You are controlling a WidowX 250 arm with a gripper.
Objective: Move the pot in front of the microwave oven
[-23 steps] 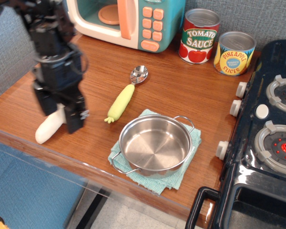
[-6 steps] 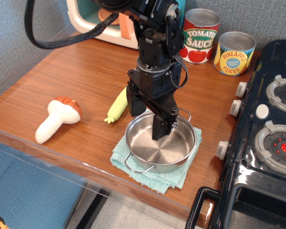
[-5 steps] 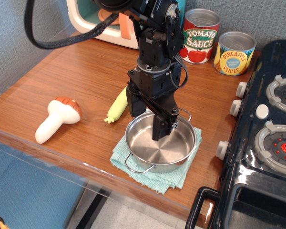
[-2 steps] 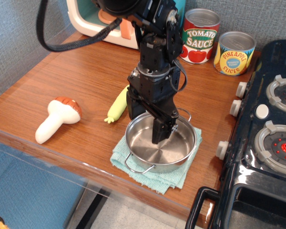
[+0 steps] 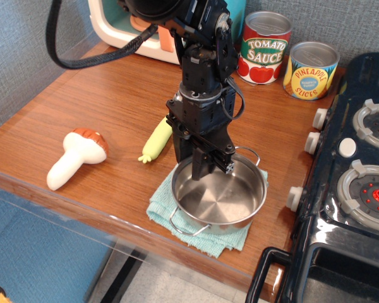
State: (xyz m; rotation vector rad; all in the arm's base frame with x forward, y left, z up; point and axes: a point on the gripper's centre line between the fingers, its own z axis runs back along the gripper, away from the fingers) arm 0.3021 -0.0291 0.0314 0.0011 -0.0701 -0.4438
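Observation:
The shiny steel pot [image 5: 224, 196] with wire loop handles sits level on a teal cloth [image 5: 161, 203] near the table's front edge. My black gripper [image 5: 194, 163] comes down on the pot's back-left rim, one finger outside the wall and one inside, closing on the rim. The microwave oven [image 5: 106, 23], cream-white with an orange handle, stands at the back left, mostly hidden behind my arm.
A spoon with a yellow-green handle [image 5: 156, 139] lies left of the pot. A toy mushroom [image 5: 76, 154] lies at the front left. A tomato sauce can [image 5: 265, 47] and a pineapple can [image 5: 311, 69] stand at the back. A black toy stove [image 5: 354, 189] fills the right side.
My gripper moved from the far left to the pot and is closing on its rim. In the last half second the pot has shifted slightly right.

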